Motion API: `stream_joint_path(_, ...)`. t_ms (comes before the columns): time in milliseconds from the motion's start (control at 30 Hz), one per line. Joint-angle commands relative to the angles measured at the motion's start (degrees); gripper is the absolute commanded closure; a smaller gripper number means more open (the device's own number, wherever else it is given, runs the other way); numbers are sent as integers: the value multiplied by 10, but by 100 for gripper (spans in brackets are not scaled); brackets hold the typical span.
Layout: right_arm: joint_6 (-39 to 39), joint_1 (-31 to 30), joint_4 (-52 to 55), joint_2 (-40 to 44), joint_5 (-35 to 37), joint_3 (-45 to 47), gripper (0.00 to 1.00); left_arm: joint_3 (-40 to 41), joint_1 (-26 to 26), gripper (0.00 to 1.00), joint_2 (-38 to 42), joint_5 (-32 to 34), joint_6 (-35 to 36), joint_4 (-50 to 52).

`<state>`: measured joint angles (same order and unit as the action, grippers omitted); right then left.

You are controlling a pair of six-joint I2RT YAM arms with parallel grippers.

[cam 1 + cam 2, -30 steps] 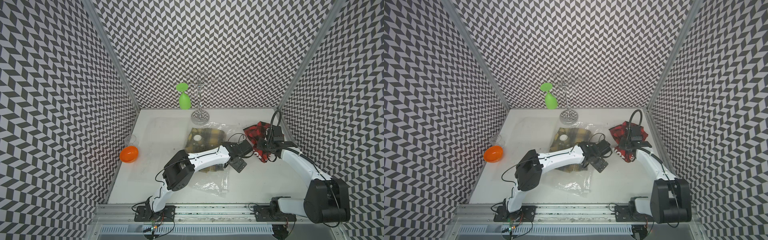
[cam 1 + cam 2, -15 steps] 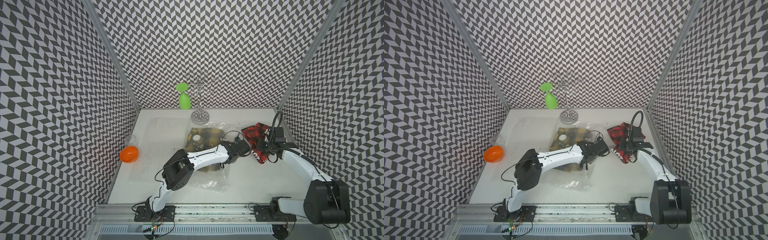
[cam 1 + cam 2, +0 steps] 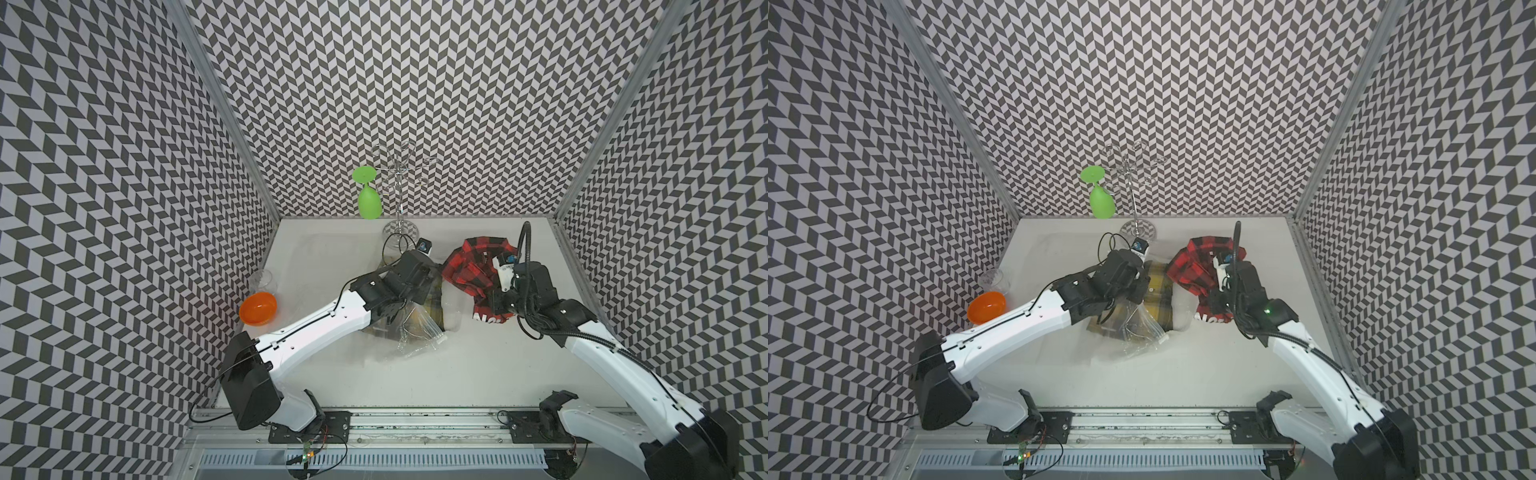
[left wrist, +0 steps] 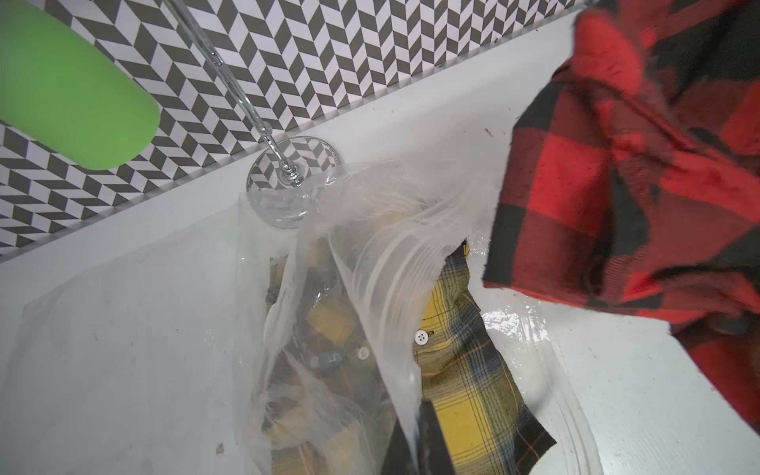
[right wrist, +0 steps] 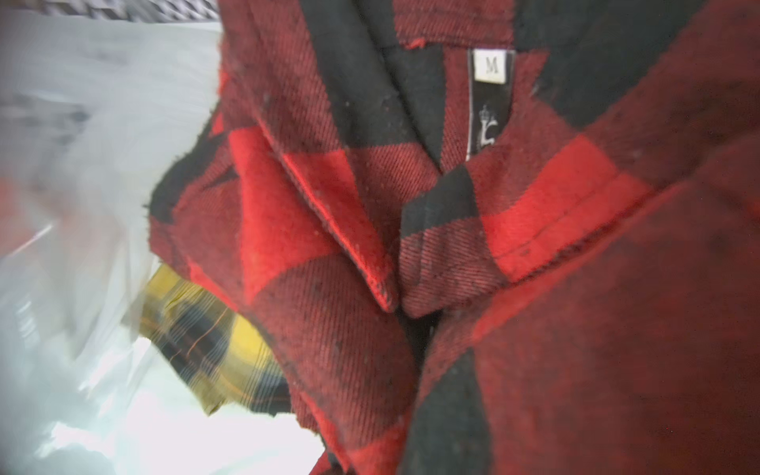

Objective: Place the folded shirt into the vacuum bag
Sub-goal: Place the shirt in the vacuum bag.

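Vacuum bag [image 4: 382, 267] mouth facing red shirt [image 3: 469, 266], pinched by left end effector [image 4: 413, 440], right end effector [image 3: 492, 301] clamping shirt

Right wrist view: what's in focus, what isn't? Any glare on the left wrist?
Right wrist view: the red plaid shirt fills the frame, its size label readable; the vacuum bag is smeared and washed out. Left wrist view: the green glass is a soft blur, the yellow plaid shirt is sharp, glare streaks on the bag. Both top views: evenly lit, soft shadows.
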<state>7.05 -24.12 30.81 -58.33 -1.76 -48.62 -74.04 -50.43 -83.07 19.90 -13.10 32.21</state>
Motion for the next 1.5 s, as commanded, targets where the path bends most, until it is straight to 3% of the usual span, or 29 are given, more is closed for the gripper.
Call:
stream_joint_path(0,-107,-17,25,14,5,-33,100,0,3,99,11,-32,0,-57)
stream_joint_path(267,-180,-85,111,-58,42,-81,100,-41,38,99,-18,-59,-15,-74)
stream_joint_path(733,-248,-244,117,-149,-33,-92,100,-28,45,99,-7,-139,-18,-117)
stream_joint_path(1000,-322,-232,-12,-153,-22,-72,100,1,45,99,4,-204,-32,-145)
stream_joint_path(1267,-323,-119,-141,-166,-43,-27,99,48,45,100,23,-264,-47,-172)
stream_joint_path(1333,-331,-95,-140,-178,-67,-40,99,41,45,100,16,-286,-60,-173)
stream_joint_path(1467,-366,-108,-142,-182,-168,-58,98,37,46,100,5,-293,-71,-180)
